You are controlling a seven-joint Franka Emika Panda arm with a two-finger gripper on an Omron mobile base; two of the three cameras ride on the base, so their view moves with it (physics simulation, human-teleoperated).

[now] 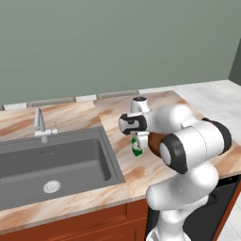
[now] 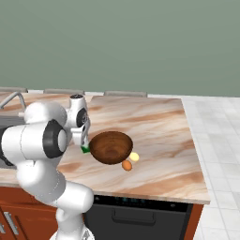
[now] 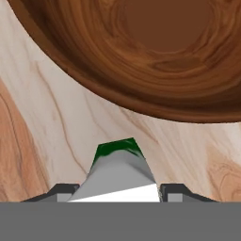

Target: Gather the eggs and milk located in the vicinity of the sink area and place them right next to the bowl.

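Gripper (image 3: 115,193) clamped on green-topped milk (image 3: 120,172), beside glossy wooden bowl (image 2: 111,146), two small eggs (image 2: 127,165) on marbled counter (image 2: 154,136)

Glossy white rounded arm (image 1: 188,141) segments with dark joint bands, small dark jaws.

Marbled tan counter (image 2: 154,136), brown bowl (image 2: 111,146), two eggs (image 2: 127,165) beside it, inset sink (image 1: 52,162)

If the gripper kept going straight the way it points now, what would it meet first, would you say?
The gripper, shut on the milk, points down at bare counter just beside the bowl. The carton would probably touch the counter first.
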